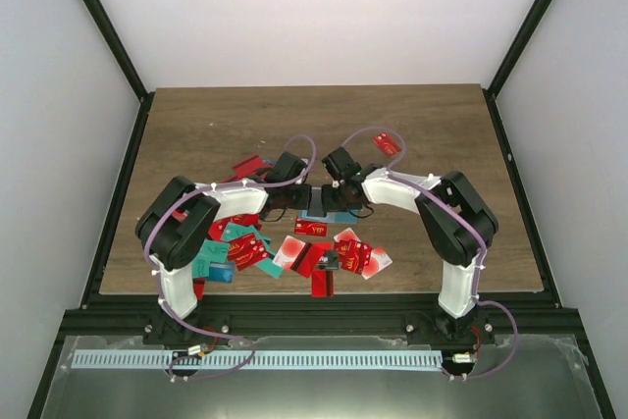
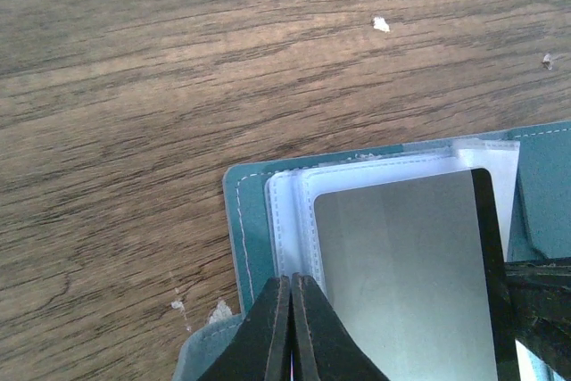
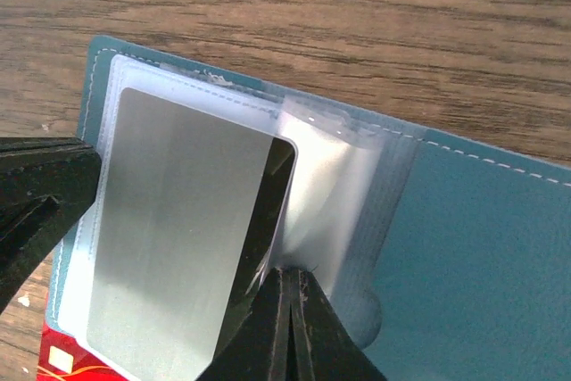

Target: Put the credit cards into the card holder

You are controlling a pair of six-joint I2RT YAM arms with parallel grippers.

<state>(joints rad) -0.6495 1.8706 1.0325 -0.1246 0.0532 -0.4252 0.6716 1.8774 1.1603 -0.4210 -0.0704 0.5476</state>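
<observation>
Red credit cards (image 1: 312, 229) litter wooden table (image 1: 216, 125) beside card holder (image 3: 464, 247).

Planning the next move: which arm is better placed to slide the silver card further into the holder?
Right, probably: the right gripper is shut at the dark-striped edge of the silver card, while the left gripper is shut at the sleeve edge of the card holder, apparently steadying it.

The counter (image 2: 161, 78) is matt brown wood with visible grain, the card holder (image 3: 464, 256) a soft-looking matt teal with pale stitching, its clear plastic sleeves (image 3: 335, 176) glossy and wrinkled, and the card (image 3: 178, 247) at lower left has a smooth, silvery, brushed-metal sheen.
</observation>
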